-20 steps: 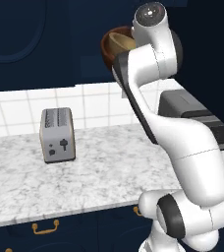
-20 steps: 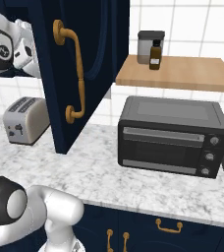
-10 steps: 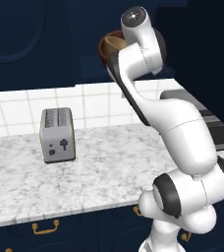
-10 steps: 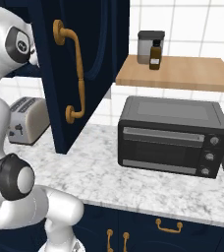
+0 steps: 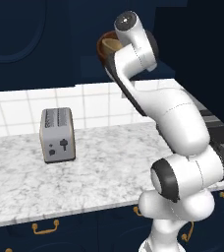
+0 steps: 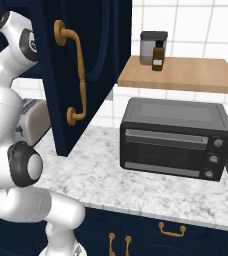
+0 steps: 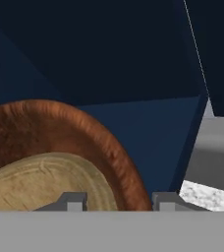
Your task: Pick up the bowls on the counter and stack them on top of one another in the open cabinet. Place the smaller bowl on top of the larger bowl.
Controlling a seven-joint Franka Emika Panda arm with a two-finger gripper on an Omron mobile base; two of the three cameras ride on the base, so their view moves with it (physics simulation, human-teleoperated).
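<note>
Up in the top centre of the left base frame, we see the arm (image 5: pixel 148 98) reaching into the open cabinet (image 7: pixel 133 128); the tan bowl (image 7: pixel 40 184) sits inside the dark bowl (image 7: pixel 84 133) at lower left of the hand frame; our gripper (image 7: pixel 119 201) shows two tips spread apart, clasping the walls of both bowls, one over the tan bowl; a toaster (image 5: pixel 58 134) stands on the counter (image 5: pixel 84 172) at left centre.
</note>
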